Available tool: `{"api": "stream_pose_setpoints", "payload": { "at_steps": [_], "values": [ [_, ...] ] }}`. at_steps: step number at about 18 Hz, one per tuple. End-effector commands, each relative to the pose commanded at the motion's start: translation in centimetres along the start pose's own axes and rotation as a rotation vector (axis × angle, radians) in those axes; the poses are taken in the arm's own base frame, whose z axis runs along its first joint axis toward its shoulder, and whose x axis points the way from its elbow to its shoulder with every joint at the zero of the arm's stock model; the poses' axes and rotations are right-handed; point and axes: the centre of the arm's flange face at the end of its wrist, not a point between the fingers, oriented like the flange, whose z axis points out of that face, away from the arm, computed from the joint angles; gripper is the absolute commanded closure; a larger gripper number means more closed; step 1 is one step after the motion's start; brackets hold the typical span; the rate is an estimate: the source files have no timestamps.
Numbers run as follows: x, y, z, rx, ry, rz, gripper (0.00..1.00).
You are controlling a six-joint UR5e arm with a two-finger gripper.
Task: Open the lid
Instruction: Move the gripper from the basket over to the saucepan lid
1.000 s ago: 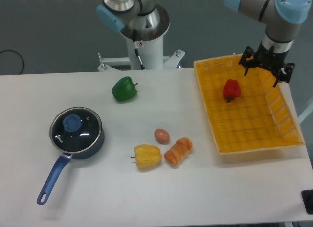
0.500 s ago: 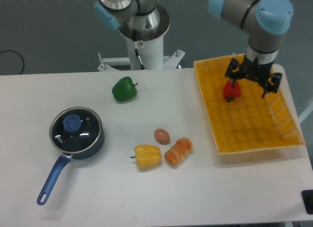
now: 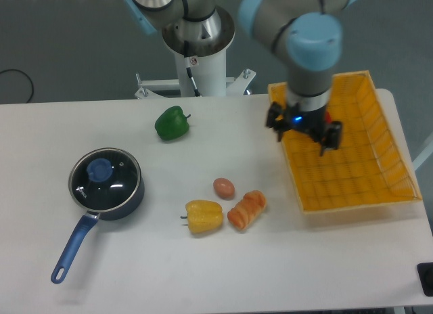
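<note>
Near the tabletop's [image 3: 135,273] left edge, the lid [image 3: 105,180] sits closed on the dark blue saucepan [image 3: 101,202], whose handle points toward the front-left corner. Toward the middle lie a yellow pepper [image 3: 203,216], a bread roll and an egg [image 3: 224,188]. Farther back, the gripper [image 3: 304,133] hangs over the left edge of the yellow basket [image 3: 352,172], fingers apart and empty. A green pepper [image 3: 172,123] lies near the back edge.

White table [image 3: 135,273]; grey floor [image 3: 67,43] behind, black cable [image 3: 17,84] at left, possibly looped.
</note>
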Motion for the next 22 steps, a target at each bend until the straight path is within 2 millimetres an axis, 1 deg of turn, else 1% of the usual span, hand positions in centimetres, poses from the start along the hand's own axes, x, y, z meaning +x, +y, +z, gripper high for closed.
{"api": "stream_pose_setpoints", "payload": {
  "at_steps": [4,6,9,13,16,19,20,22],
  "values": [
    [4.9,-3.7,-0.8,0.019,0.003,-0.055,0.0],
    [7.7,-5.4,-1.1,0.028,0.01,-0.072,0.0],
    [11.8,-7.7,-2.0,0.063,0.037,-0.116,0.0],
    [17.6,-10.0,-2.9,0.081,0.061,-0.135,0.0],
    [21.5,-11.2,-3.6,0.091,0.077,-0.126,0.0],
    [25.2,-12.1,-3.3,0.083,0.106,-0.115,0.0],
    [26.4,-12.3,-2.6,0.069,0.113,-0.1,0.0],
    [28.1,-12.5,-1.2,0.039,0.126,-0.076,0.0]
  ]
}}
